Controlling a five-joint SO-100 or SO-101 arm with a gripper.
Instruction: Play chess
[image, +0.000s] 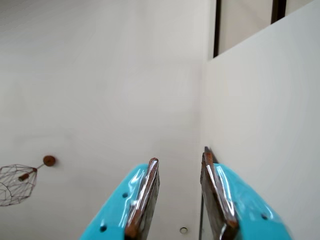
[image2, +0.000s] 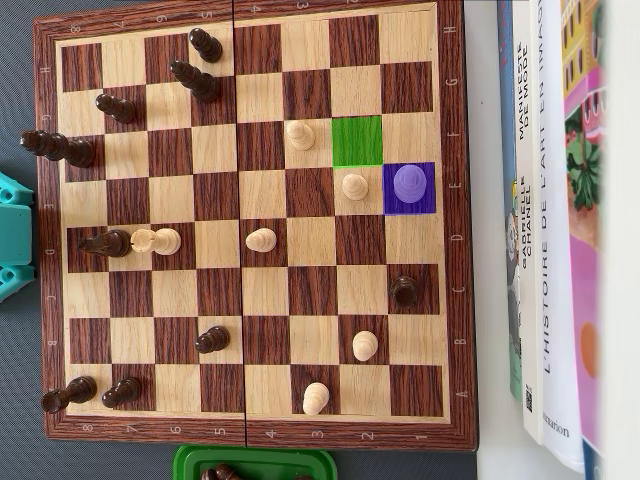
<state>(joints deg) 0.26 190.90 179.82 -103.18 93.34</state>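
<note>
Pawn (image2: 411, 183) on purple square (image2: 392, 200), board's (image2: 250, 432) 3 o'clock side: light, slick, tippy; pinch its neck. End effector (image: 179, 159) spread, empty.

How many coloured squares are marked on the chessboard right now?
2. In the overhead view, a green square stands empty, and a purple square touches its lower-right corner, with a piece on it. None look hidden.

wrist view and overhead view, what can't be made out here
- Chessboard: absent from the wrist view, which faces a wall and ceiling past the gripper.
- Green tray: cut by the overhead view's bottom edge, contents unclear.
- Arm: only teal parts at the overhead view's left edge.
</note>
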